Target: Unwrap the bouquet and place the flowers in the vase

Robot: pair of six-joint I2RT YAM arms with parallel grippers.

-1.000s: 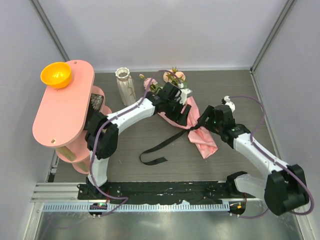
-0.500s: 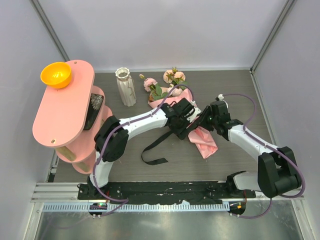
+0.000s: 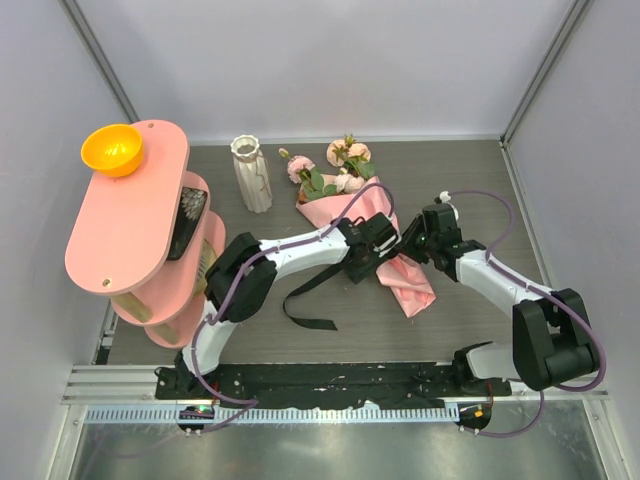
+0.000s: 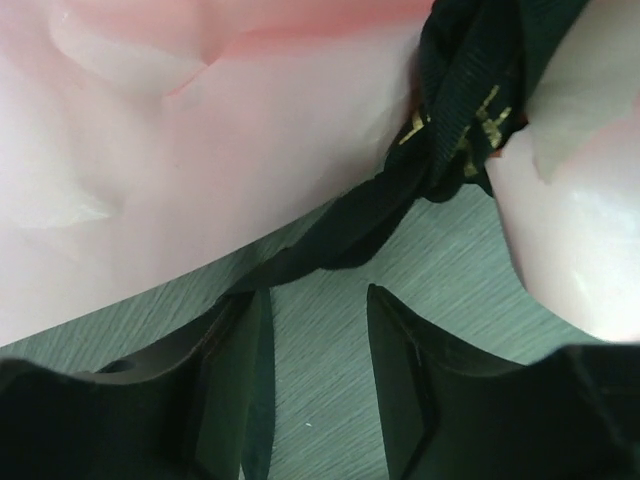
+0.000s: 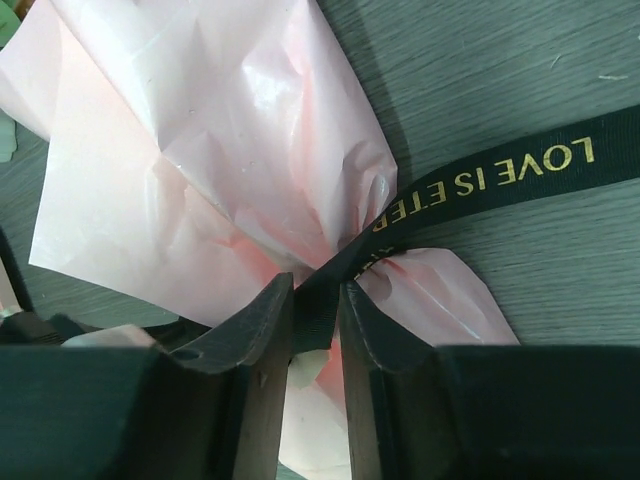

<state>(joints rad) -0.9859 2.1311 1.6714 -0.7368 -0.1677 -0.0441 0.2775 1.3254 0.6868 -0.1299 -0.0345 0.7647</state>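
Bouquet (image 3: 345,197) of pink roses in salmon-pink paper: one. Black printed ribbon (image 5: 500,180): one, pinched by right gripper (image 5: 313,300); left gripper (image 4: 315,310) closing. White ribbed vase (image 3: 252,178): one.

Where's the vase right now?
Top view: the vase stands upright at the table's back left, between the pink shelf and the bouquet.

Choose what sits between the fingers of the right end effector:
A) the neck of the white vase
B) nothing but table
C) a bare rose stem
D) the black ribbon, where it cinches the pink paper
D: in the right wrist view, the black ribbon with gold lettering runs straight into the narrow gap of the right end effector, at the pinch in the pink paper.
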